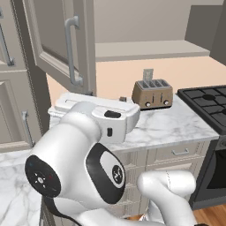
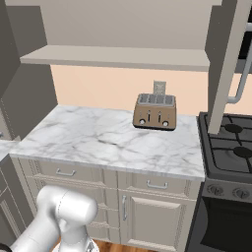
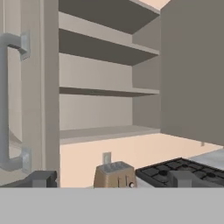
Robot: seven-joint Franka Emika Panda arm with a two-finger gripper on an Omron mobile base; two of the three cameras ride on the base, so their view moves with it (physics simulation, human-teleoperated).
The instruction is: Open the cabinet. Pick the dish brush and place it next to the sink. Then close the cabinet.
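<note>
Wide-spread gripper point(image 3: 111, 179) faces cabinet point(image 3: 105, 78) shelves beyond its open door.

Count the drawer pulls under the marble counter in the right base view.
2: one pull on the left drawer, one pull on the right drawer, both just under the counter. More may be hidden behind the arm below.

One toaster point(image 2: 155, 112), one stove point(image 2: 231, 142)

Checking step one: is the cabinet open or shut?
Open: the cabinet shows bare shelves inside, its door swung out toward the robot.
</note>
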